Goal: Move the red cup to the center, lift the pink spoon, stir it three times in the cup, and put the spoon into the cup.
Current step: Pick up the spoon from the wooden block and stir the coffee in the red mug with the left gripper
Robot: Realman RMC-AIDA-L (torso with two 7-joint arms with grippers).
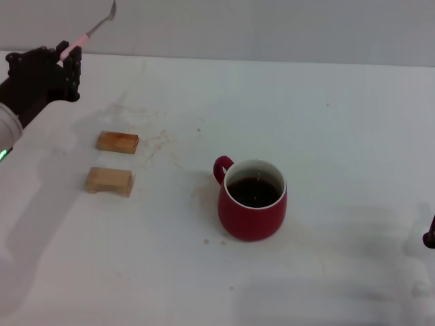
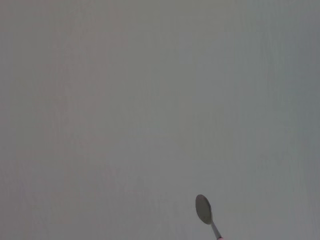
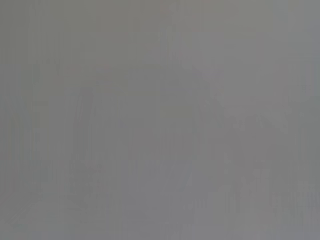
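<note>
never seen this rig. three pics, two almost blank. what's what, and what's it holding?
It is a two-armed robot with a camera on its head and one on each wrist. The head view looks down at a white table. The left gripper, at the far left, is shut on the pink spoon, raised with its metal bowl pointing up. The red cup stands near the middle with dark liquid inside. Two wooden blocks lie to its left. The left wrist view shows only the spoon's bowl against blank grey. The right wrist view shows nothing recognisable; the right gripper barely peeks in at the right edge.
</note>
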